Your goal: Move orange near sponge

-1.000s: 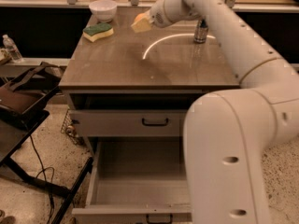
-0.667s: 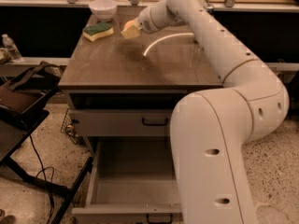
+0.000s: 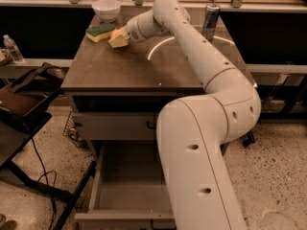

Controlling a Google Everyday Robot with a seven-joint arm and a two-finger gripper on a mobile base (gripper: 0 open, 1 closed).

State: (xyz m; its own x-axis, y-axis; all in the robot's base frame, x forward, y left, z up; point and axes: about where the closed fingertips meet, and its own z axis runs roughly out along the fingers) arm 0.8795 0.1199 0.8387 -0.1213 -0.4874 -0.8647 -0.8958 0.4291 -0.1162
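Orange (image 3: 115,33) between gripper fingers (image 3: 122,41), beside sponge (image 3: 100,31)

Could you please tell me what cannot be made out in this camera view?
- Orange: partly hidden by the gripper, which is right beside the sponge.
- White bowl: its inside is hidden by its own rim.
- Can: label too blurred to read.
- Open drawer: its right part is hidden by the arm.
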